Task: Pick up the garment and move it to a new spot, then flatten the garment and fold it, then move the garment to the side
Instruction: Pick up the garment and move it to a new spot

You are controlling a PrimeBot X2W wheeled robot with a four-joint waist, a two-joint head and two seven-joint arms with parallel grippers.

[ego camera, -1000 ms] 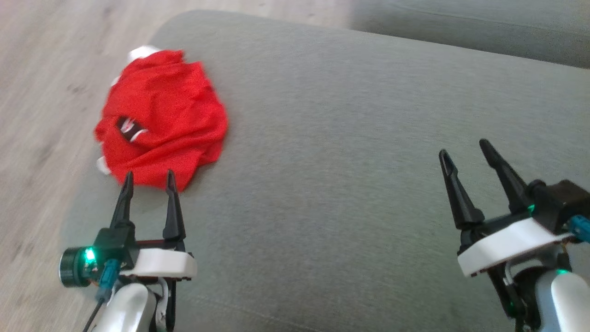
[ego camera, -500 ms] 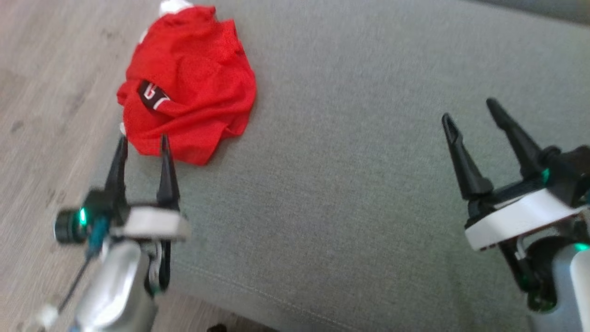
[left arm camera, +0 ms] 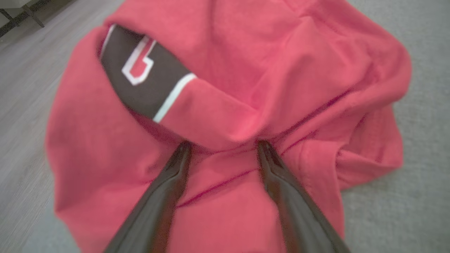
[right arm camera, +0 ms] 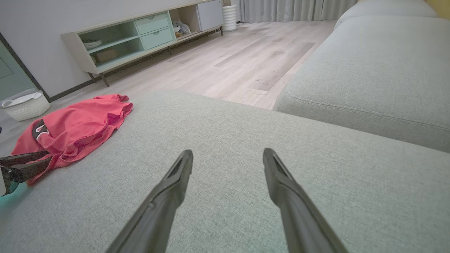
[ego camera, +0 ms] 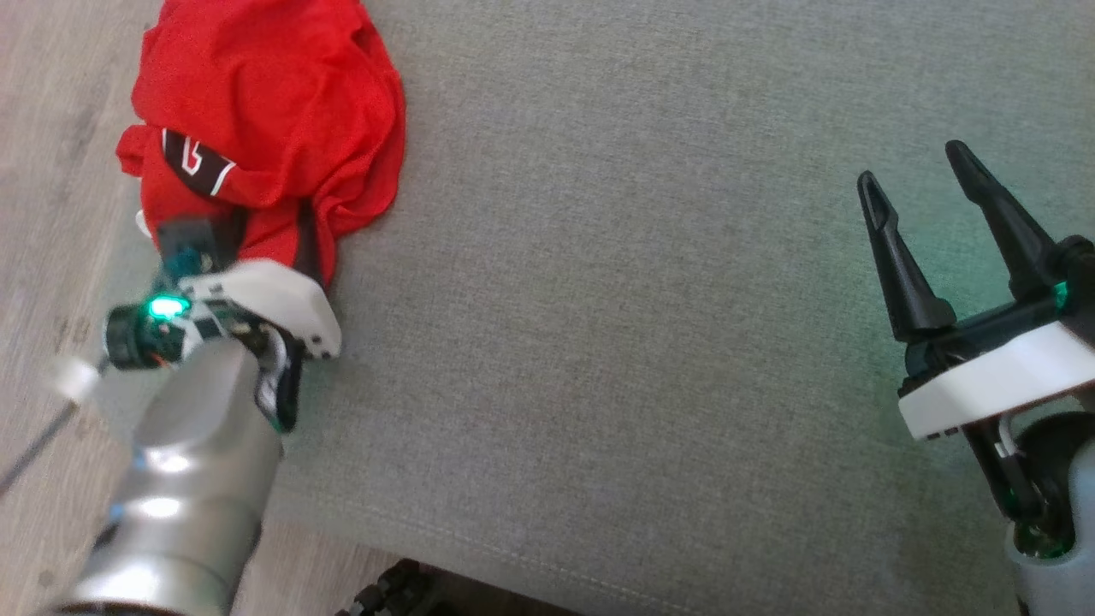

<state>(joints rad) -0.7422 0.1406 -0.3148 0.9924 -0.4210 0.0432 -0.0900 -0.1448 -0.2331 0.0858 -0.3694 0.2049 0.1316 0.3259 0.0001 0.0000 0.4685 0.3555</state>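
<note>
Now that my left jaws, still spread, have pushed onto the crumpled red garment (ego camera: 274, 103) at the frame's upper left on the grey cushion (ego camera: 642, 299), I judge closing comes next; my right jaws hang open at right.

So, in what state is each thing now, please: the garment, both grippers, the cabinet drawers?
Red garment: crumpled in a heap, at the edge of the grey cushion.
Left gripper: open, tips at a garment fold.
Right gripper: open, empty, over bare cushion.
Cabinet drawers: shut.
</note>
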